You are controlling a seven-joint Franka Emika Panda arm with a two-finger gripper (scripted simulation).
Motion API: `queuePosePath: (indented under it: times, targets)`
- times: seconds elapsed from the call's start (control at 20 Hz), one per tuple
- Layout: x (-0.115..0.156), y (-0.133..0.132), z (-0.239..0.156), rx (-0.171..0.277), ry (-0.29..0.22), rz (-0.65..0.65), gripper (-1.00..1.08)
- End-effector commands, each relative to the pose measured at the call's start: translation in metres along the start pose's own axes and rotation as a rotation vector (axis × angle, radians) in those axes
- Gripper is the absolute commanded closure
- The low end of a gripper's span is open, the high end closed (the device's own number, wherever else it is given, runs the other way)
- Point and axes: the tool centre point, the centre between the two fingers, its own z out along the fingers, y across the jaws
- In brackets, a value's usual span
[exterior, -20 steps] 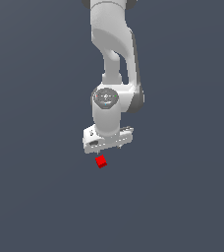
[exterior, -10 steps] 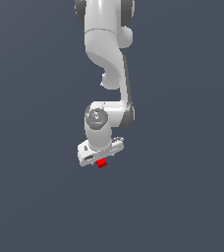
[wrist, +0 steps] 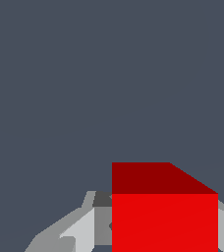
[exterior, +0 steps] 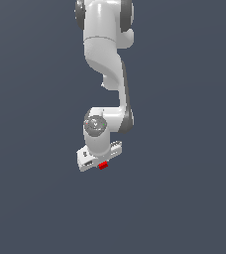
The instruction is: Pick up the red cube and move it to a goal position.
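Hand (exterior: 101, 163) around the red cube (exterior: 103, 165), cube seated between the fingers directly beneath the white head, no long axis to favour. Exterior view places arm and cube against plain grey, no goal marker visible. Wrist view alone shows a finger (wrist: 79, 231) flanking the cube (wrist: 164, 216).

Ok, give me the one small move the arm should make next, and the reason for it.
Probably lift the red cube. In the wrist view the cube fills the space between the grey fingers, and in the exterior view only a sliver of it shows under the gripper. Whether the pads already touch it cannot be told, so squeeze gently before lifting.
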Motion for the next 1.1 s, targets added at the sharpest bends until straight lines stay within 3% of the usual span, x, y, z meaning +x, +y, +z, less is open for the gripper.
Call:
queuePosePath:
  times: [0.0,0.6,1.05]
  targets:
    - [0.000,0.000,0.000,0.000,0.000,-0.001,1.08]
    - [0.000,0.000,-0.004,0.000,0.000,-0.001,1.08]
    - [-0.005,-0.004,-0.047,0.000,0.000,-0.002,1.08]
